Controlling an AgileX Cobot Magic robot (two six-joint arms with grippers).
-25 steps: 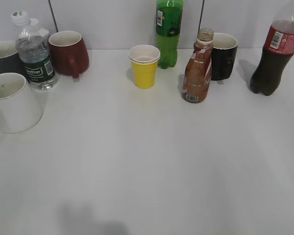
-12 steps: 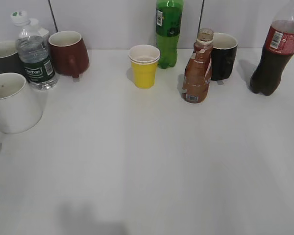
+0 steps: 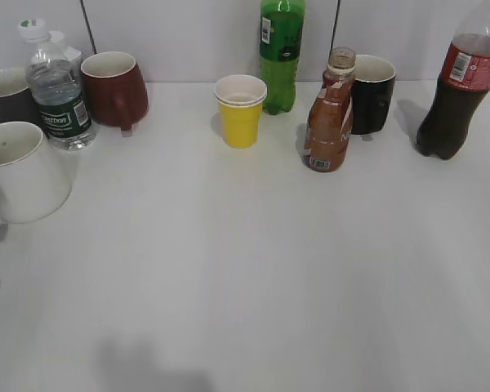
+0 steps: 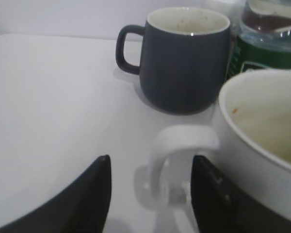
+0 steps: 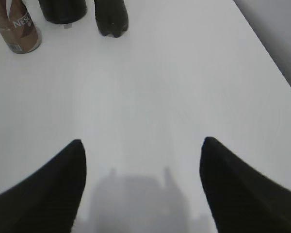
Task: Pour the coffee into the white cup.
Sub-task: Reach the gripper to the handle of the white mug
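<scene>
The coffee bottle (image 3: 328, 122), capless with a brown-orange label, stands upright at the back right of the table; its lower part shows in the right wrist view (image 5: 17, 26). The white cup (image 3: 15, 171) stands at the left edge. In the left wrist view the white cup (image 4: 266, 145) fills the right side, and its handle (image 4: 177, 160) lies between the open fingers of my left gripper (image 4: 150, 167). My right gripper (image 5: 141, 145) is open and empty over bare table, well short of the bottle. Neither gripper shows in the exterior view.
A yellow paper cup (image 3: 241, 110), a green bottle (image 3: 281, 53), a black mug (image 3: 371, 91) and a cola bottle (image 3: 461, 86) line the back. A water bottle (image 3: 57, 90), a dark red mug (image 3: 114, 88) and a grey mug (image 4: 182, 58) stand at the back left.
A faint shadow has crept in at the left edge of the exterior view, beside the white cup. The objects have not moved.
</scene>
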